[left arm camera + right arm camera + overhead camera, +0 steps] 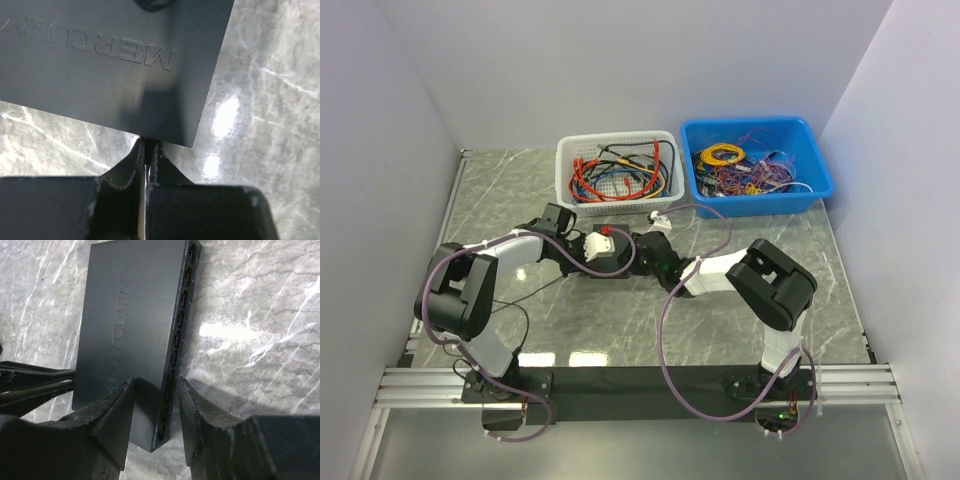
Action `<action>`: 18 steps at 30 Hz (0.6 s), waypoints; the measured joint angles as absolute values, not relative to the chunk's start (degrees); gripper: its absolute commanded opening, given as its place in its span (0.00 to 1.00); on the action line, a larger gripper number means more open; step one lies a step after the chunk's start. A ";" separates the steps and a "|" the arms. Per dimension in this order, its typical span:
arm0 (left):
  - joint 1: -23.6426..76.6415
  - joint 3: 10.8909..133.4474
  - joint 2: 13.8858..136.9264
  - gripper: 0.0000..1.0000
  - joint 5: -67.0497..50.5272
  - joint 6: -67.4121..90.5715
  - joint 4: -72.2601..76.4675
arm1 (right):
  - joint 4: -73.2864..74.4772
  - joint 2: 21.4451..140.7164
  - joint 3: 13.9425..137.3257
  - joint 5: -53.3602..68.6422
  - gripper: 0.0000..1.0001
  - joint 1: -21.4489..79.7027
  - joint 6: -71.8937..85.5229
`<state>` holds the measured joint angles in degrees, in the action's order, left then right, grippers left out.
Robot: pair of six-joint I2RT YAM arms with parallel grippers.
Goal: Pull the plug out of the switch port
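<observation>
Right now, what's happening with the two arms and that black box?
Both arms meet over the flat matte-black switch on the grey marble table. The left gripper is shut, tips at the switch's plain edge; whether it pinches it is unclear. The right gripper is open, fingers straddling the port-side edge near one end. No plug shows in the ports visible.

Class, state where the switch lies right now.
In the right wrist view the switch lies flat on the marble table, its near port-edge corner between the fingers of the right gripper.
</observation>
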<state>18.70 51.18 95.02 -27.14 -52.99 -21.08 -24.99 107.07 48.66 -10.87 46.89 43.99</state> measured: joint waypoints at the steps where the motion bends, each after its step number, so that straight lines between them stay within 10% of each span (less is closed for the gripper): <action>1: 18.46 51.13 95.02 0.03 -27.16 -53.43 -21.06 | -25.19 107.07 48.62 -10.85 0.22 46.89 44.03; 18: 12.73 51.90 95.53 0.00 -26.72 -56.34 -21.45 | -43.68 102.63 32.56 7.05 0.41 42.37 46.63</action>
